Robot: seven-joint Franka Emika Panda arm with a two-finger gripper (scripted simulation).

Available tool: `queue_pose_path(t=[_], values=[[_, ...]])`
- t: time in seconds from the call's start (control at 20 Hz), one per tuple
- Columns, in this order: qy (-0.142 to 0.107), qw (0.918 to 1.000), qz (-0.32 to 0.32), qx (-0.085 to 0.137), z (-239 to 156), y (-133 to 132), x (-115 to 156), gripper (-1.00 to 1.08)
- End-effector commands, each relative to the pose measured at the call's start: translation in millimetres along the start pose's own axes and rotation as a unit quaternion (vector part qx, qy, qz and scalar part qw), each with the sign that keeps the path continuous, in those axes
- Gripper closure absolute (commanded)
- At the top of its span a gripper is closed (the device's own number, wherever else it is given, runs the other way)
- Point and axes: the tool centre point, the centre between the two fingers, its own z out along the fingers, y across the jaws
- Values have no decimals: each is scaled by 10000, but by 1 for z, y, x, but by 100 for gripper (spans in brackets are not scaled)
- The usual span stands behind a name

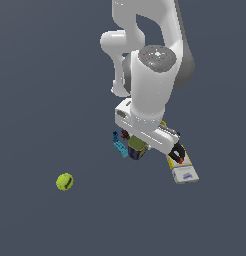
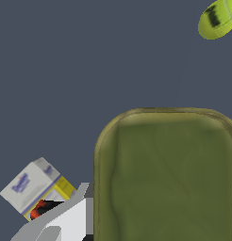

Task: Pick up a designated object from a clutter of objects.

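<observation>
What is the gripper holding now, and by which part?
It cannot be told for sure. The gripper is down at the can, whose green top fills the wrist view, but the fingertips are hidden.

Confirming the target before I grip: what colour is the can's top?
Olive green, plain. The can fills the wrist view, which shows it best.

No text, brand or number can be read. The flat white-yellow box point(image 2: 30, 188) carries a blurred blue-purple mark on its white end, too small to read, and the can's olive-green top point(image 2: 167, 179) is blank.
</observation>
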Motion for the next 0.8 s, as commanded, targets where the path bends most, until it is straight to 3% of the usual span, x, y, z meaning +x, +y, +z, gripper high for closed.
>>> queue_pose_path(t=[0.0,0.75], values=[[12,10000,-2,15,-30,11,13,108],[16,10000,-1,10,-178,71,83,108]])
